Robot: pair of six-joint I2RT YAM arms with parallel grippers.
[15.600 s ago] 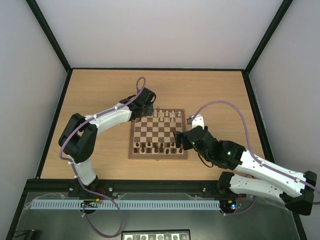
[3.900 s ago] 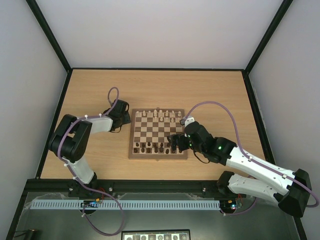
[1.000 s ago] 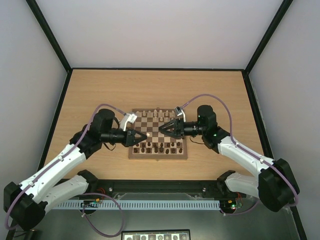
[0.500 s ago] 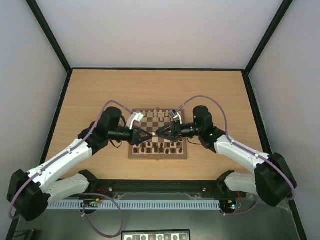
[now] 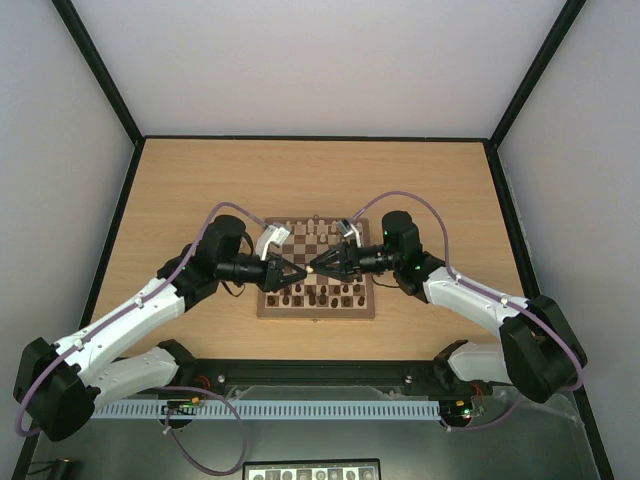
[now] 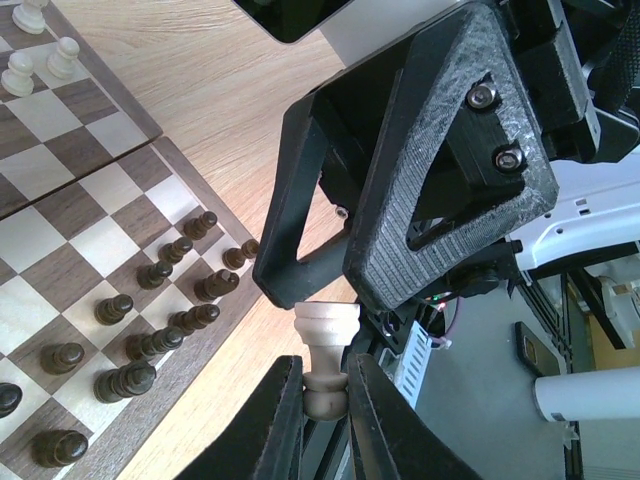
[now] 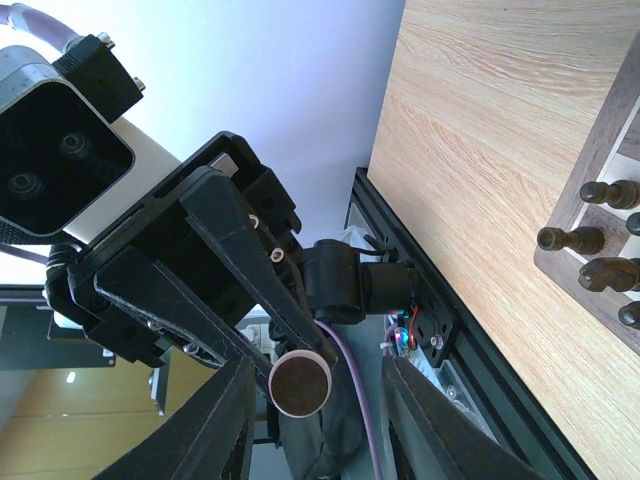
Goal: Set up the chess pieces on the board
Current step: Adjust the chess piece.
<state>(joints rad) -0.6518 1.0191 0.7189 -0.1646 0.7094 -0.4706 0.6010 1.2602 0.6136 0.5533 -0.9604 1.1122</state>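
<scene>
Tapering pale cream chess piece (image 6: 326, 337), flat round base, in left claw (image 6: 326, 385).

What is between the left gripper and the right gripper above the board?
One pale chess piece, pinched by the left gripper, its base toward the right gripper. Both wrist views show it.

One pale chess piece (image 6: 325, 345), cream wood with a round flat base and a narrow waist, is in the air over the board (image 5: 316, 314). It lies on its side, base pointing away from my left claw (image 6: 325, 400), whose fingers pinch its slim upper part. The board is a flat square of light and dark brown checks inside a mid-brown border. More pale pieces (image 5: 322, 229) stand upright along its far edge, too small to count.
</scene>
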